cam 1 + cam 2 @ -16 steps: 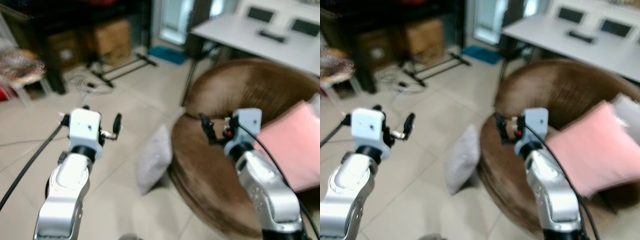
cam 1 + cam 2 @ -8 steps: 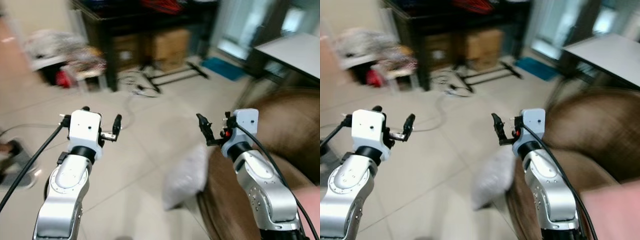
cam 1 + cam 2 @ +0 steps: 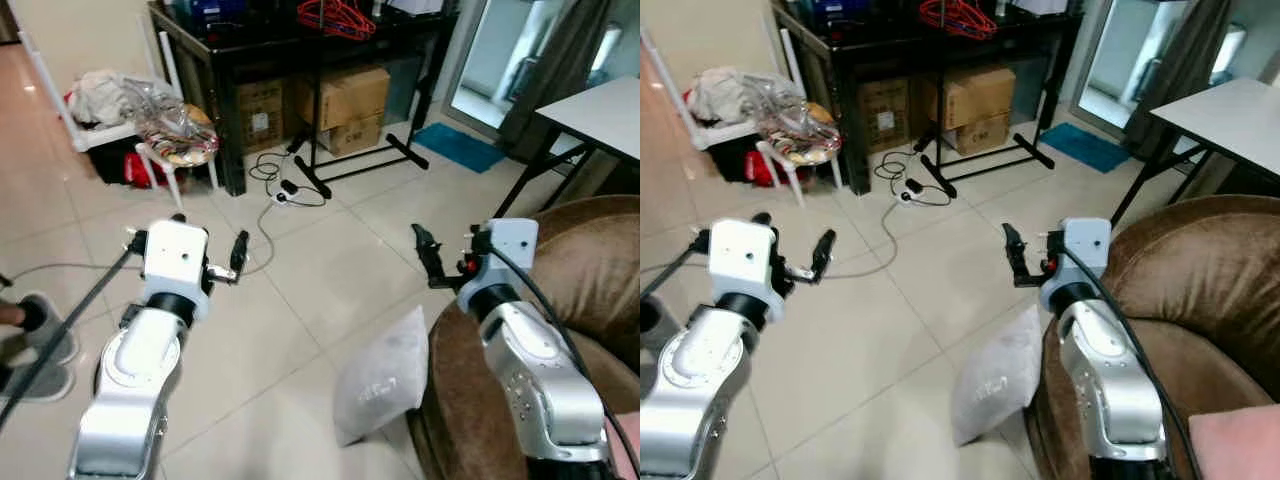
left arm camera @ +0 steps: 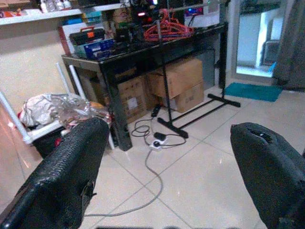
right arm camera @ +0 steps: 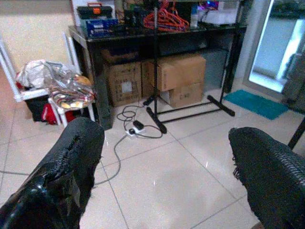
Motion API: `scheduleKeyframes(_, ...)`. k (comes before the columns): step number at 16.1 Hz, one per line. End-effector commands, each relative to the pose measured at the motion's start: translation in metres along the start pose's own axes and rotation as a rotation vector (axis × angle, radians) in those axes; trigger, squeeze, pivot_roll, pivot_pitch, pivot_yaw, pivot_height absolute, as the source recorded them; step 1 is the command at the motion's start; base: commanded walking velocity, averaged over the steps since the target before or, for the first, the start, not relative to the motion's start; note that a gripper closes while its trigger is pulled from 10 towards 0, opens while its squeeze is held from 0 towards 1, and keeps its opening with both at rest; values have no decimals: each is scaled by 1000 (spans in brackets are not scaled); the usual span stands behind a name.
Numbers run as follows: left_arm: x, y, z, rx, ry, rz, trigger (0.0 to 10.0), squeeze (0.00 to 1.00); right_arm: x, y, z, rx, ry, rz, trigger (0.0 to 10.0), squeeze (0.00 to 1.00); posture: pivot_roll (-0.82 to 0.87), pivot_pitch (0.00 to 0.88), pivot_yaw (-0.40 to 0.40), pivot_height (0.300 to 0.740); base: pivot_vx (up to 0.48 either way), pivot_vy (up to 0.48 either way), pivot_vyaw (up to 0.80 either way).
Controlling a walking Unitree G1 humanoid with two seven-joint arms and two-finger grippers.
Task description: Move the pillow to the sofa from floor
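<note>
The tiled floor takes up most of the head view. The brown sofa bulges in from 3 to 5 o'clock, a black bench stacked with boxes and red hangers runs across 11 to 1 o'clock, and the corner of a white bench sits at 2 o'clock. Cardboard boxes stand under the black bench, with a teal mat just past them toward 1 o'clock. A white rack piled with cloth and bags stands at 10 o'clock, and a power strip with its cable lies on the tiles near 12 o'clock.

The pillow, pale grey, is on the floor at about 5 o'clock from centre, propped on edge and touching the sofa's base.

Both arms are raised at chest height, well above the pillow. The left end effector at 9 o'clock and the right end effector at 3 o'clock both hold nothing; in the wrist views each has its fingers spread wide, looking out over bare tiles toward the black bench.

I judge this to be the approach stage: the pillow is found but not yet reached. The next move likely calls for bending down and lowering the right end effector, the nearer one, onto the pillow's upper edge, then pinching the soft fabric firmly before lifting it onto the sofa seat.
</note>
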State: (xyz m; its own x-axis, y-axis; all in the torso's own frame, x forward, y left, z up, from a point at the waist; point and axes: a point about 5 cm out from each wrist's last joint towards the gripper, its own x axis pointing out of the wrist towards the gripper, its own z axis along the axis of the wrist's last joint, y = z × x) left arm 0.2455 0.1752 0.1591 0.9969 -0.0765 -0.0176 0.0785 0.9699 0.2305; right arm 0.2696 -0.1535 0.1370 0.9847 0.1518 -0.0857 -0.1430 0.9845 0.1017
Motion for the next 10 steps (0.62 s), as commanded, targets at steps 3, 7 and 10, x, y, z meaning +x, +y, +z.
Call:
scheduleKeyframes(3, 1, -2, 2, -5, -4, -15, 10000, 0, 0, -1, 2, -13, -4, -6, 10000, 0, 114, 0, -49, 740, 286, 0, -533)
scheduleKeyframes(7, 1, -2, 2, -4, -3, -19, 10000, 0, 0, 0, 1, -28, -6, -3, 10000, 0, 114, 0, -49, 740, 288, 0, 0)
scheduleKeyframes(10, 1, -3, 2, -4, -3, -25, 10000, 0, 0, 1, 1, -28, -6, 4, 10000, 0, 116, 0, -48, 740, 287, 0, 0)
